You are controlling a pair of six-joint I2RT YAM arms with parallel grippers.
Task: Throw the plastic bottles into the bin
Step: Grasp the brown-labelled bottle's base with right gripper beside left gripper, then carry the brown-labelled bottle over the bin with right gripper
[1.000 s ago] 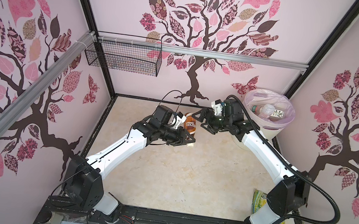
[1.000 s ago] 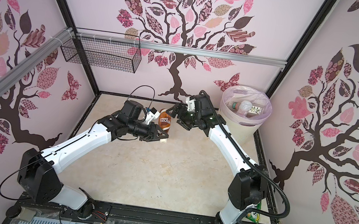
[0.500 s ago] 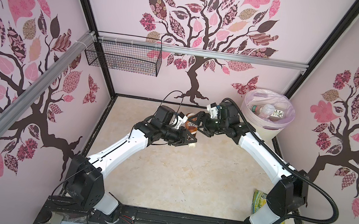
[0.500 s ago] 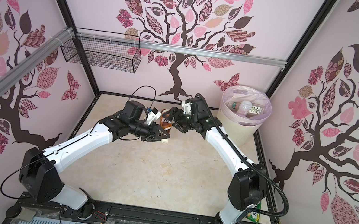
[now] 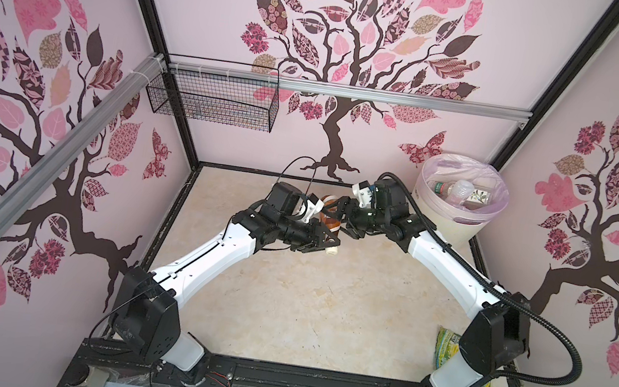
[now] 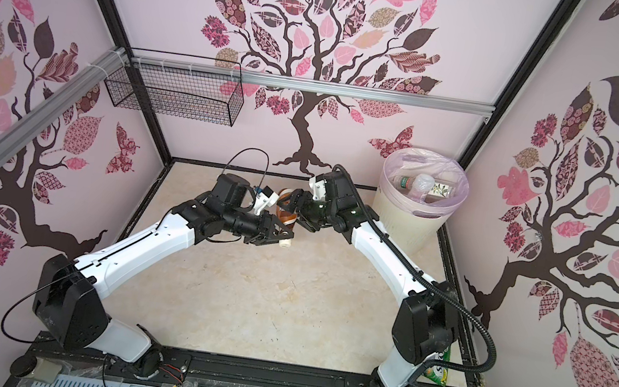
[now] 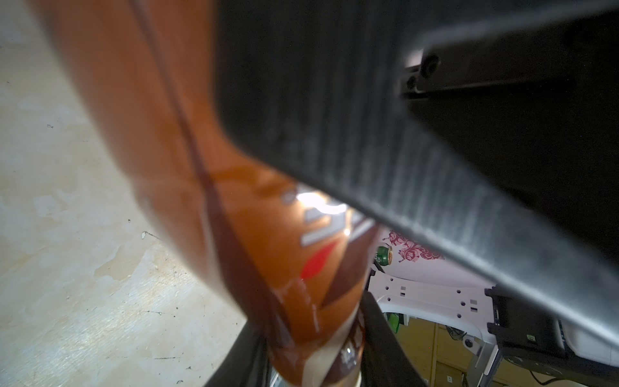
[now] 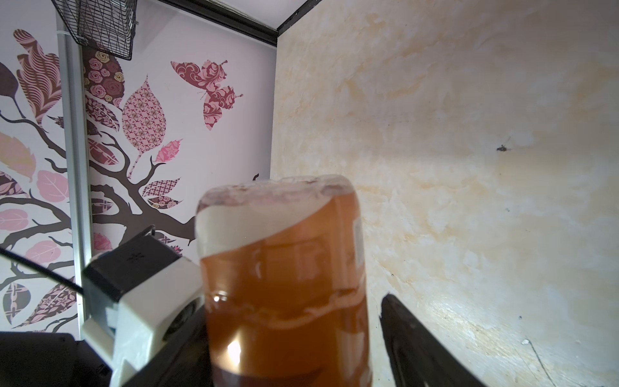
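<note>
Right wrist, brown bottle (image 8: 284, 268), writing blurred, left gripper (image 5: 327, 243) clamps it, right gripper (image 5: 341, 217) unclosed

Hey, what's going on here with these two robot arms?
It looks like a handover above the table. The left gripper holds a brown-wrapped bottle near its cap end. The right gripper has its jaws around the bottle's body but is not yet clamped on it. The bin at the back right already has a few bottles inside.
</note>
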